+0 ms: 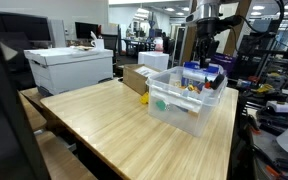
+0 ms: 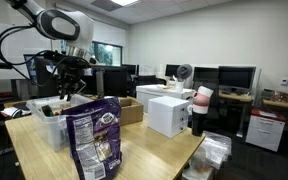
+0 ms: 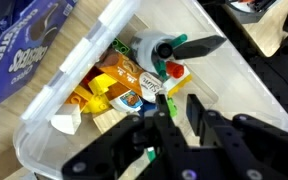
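The pincer [image 3: 178, 104], slightly spread (and empty), hangs above the far end of the bin [image 3: 36, 142], whose walls keep the snacks [image 3: 124, 88] heaped.

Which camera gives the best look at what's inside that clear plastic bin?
The wrist view: it looks down into the clear plastic bin, showing colourful packets. Both exterior views show the bin only sideways, contents indistinct.

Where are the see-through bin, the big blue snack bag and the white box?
see-through bin [image 1: 174, 115], in an exterior view, on its front wall.
blue snack bag [image 2: 92, 140], in an exterior view, on the middle of its front.
white box [image 2: 167, 114], in an exterior view, on its front side.
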Tool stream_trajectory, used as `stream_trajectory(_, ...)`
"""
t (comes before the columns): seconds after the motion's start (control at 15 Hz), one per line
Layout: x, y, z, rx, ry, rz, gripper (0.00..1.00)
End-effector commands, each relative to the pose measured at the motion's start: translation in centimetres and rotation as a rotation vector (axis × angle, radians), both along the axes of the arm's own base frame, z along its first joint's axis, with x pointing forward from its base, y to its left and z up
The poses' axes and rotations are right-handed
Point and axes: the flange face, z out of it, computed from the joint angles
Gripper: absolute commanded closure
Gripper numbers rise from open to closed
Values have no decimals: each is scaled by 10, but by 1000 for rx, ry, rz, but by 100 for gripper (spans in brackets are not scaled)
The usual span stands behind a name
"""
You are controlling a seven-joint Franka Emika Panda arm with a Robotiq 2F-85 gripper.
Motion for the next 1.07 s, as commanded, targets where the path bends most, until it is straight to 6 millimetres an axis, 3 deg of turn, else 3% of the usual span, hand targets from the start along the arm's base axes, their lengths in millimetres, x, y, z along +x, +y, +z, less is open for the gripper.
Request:
stream_trajectory(0.0,0,0,0,0,0,0,73)
stream_trajectory(0.07,0,0,0,0,0,0,73)
stream_trajectory(0.13,-1,-1,-3,7,7,-10,48)
stream_trajectory(0.33,-1,33,-20,-47,5,-2,28)
stream_trajectory(0.47,-3,56,-29,-93,2,-10,10)
stream_trajectory(0.6,-5,69,-34,-162,-21,-18,3)
stream_trajectory(0.73,-13,93,-45,-307,-80,69,0)
stream_trajectory(1.0,-26,90,-59,-286,9,269,0)
